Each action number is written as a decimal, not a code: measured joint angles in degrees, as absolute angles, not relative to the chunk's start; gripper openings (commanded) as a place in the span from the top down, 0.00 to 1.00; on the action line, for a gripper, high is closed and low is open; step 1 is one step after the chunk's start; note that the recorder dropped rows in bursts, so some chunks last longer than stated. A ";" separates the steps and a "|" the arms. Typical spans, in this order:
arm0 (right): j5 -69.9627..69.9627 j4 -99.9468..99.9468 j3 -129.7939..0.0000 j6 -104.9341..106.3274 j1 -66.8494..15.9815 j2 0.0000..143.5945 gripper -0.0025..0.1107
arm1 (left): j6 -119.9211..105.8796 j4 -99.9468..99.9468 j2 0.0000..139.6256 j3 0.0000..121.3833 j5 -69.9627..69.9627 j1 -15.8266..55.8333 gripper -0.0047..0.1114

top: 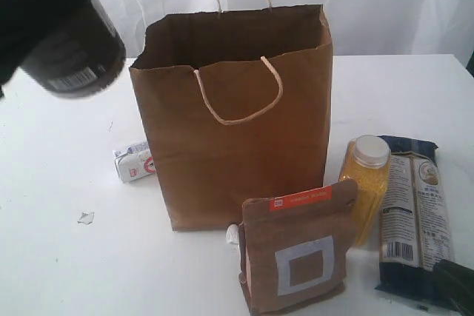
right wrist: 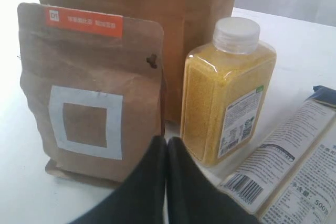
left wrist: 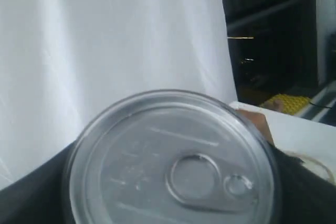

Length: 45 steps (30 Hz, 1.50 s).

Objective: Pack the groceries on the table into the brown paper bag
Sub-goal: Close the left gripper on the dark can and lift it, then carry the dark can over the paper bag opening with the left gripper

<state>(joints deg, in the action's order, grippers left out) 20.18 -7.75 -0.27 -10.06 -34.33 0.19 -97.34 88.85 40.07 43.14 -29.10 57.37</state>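
Brown paper bag (top: 229, 153) stands upright; at its ten o'clock the left gripper (left wrist: 173, 198) grasps the can (top: 70, 42) aloft. Right gripper (right wrist: 167, 156), clenched empty, sits by pouch (right wrist: 89, 93) and bottle (right wrist: 226, 98) at five o'clock.

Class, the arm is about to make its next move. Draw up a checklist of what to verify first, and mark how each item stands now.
1. Clear pull-tab can with dark contents gripped by left gripper: ok.
2. Tall brown paper bag upright, mouth open: ok.
3. Can above the bag's mouth: not ok; in the exterior view it hangs left of the bag.
4. Right gripper shut, low by the brown pouch with white square, clear of the bag's mouth: ok.
5. Room inside the bag: cannot tell.
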 measured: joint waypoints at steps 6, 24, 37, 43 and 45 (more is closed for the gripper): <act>20.18 -7.75 -0.27 -10.06 -34.33 0.19 0.98 | -100.23 89.22 46.33 51.69 -28.86 57.37 0.96; 20.18 -7.75 -0.27 -10.06 -34.33 0.19 0.98 | -96.46 85.60 80.32 72.59 -0.35 39.45 0.96; 20.18 -7.75 -0.27 -10.06 -34.33 0.19 0.98 | -96.46 87.09 89.55 77.11 7.34 39.21 0.96; 20.18 -7.75 -0.27 -10.06 -34.33 0.19 0.98 | -96.46 87.62 89.23 75.76 7.73 38.55 0.96; 20.18 -7.75 -0.27 -10.06 -34.33 0.19 0.98 | -96.46 88.14 89.23 75.16 7.73 38.55 0.96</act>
